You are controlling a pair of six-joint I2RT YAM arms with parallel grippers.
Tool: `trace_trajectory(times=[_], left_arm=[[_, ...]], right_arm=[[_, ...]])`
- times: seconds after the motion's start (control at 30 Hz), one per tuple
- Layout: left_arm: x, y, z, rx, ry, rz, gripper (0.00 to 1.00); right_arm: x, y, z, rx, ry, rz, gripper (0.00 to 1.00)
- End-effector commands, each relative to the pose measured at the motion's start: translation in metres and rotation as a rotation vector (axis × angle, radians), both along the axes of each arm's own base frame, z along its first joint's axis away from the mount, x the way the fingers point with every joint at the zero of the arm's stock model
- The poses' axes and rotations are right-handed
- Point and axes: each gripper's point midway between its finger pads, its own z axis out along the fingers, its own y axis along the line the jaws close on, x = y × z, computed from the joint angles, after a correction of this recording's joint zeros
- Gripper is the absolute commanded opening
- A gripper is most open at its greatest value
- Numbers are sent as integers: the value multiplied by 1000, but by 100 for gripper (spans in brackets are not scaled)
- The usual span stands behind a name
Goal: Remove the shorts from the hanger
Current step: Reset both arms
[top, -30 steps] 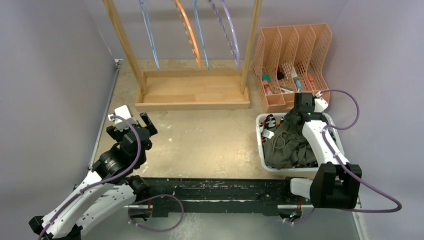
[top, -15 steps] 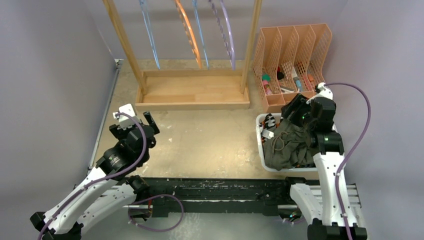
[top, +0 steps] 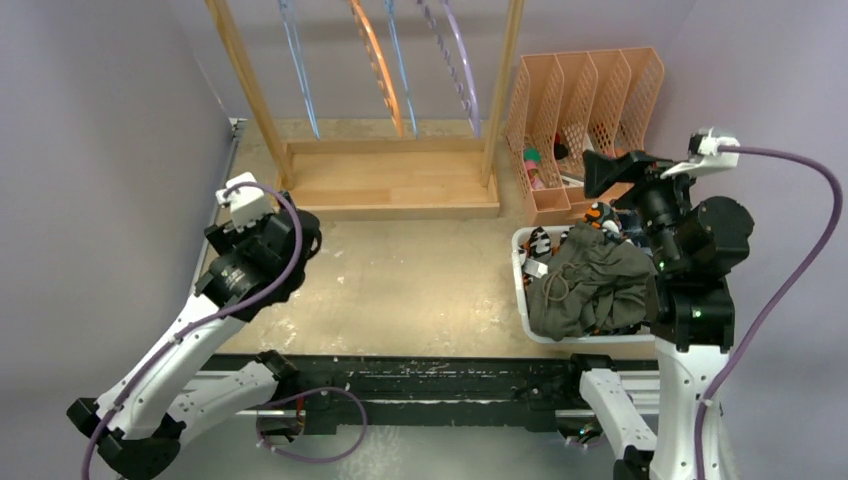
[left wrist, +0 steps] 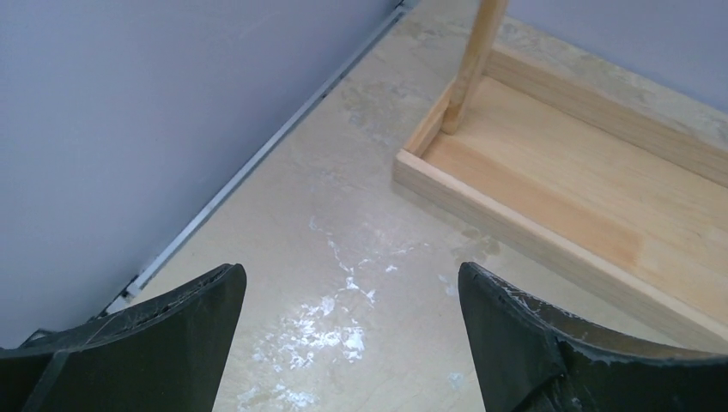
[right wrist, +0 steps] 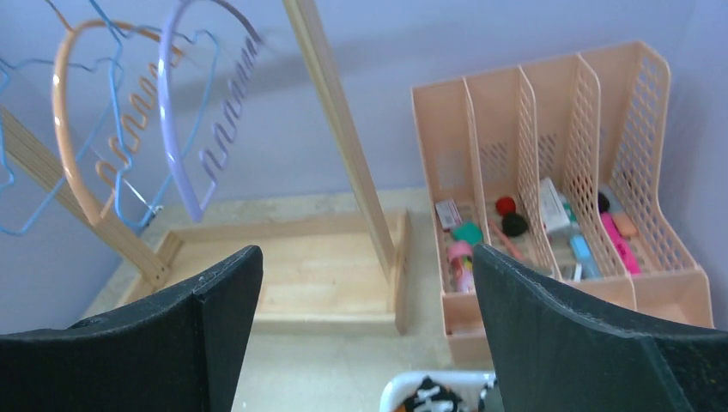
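Note:
The shorts lie heaped in a white bin (top: pixel 520 290) at the right. The olive green pair with a drawstring (top: pixel 590 285) is on top. The orange-black-white blotched pair (top: pixel 600 214) and a dark wavy-patterned pair (top: pixel 540 244) peek out at the bin's far end. The plain black pair is hidden. The hangers (top: pixel 380 70) hang bare on the wooden rack (top: pixel 385 185). My right gripper (top: pixel 602 172) is open and empty, raised above the bin's far end; its view shows the bare purple hanger (right wrist: pixel 185 112) and blotched cloth (right wrist: pixel 429 399). My left gripper (left wrist: pixel 352 283) is open and empty over the table near the rack's left corner.
A peach file organiser (top: pixel 585 120) with small items stands behind the bin, right of the rack. Purple walls close in left and right. The rack's base tray (left wrist: pixel 549 215) lies just ahead of my left gripper. A black rail (top: pixel 430 380) runs along the near edge.
My right gripper has lifted out of the bin, off the olive shorts, and now points toward the rack. My left wrist has turned and shifted slightly toward the rack.

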Motion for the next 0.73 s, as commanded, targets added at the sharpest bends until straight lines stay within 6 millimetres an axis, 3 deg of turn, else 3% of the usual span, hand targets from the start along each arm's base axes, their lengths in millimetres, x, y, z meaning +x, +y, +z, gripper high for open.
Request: trace_trajectory(times=[0.0, 0.07, 0.13, 0.27, 0.37, 0.43, 0.53, 0.7], left_arm=[[6, 39, 9, -22, 67, 113, 94], [12, 52, -4, -76, 147, 131, 94], [11, 62, 0, -115, 165, 151, 94], [8, 74, 37, -79, 102, 185, 94], [-2, 92, 67, -80, 41, 344, 94], [-9, 98, 82, -70, 33, 408, 94], [-13, 101, 97, -82, -12, 425, 94], [-13, 96, 114, -122, -119, 348, 95]], right_arm=[[23, 9, 29, -38, -63, 63, 91], [27, 8, 30, -42, -53, 58, 91], [27, 5, 31, -66, -40, 45, 92], [23, -12, 34, -138, -4, -38, 94], [16, -27, 43, -168, 4, -118, 94], [9, -26, 50, -190, -14, -114, 98], [2, -23, 50, -174, -21, -102, 99], [2, -23, 33, -150, 25, -101, 99]])
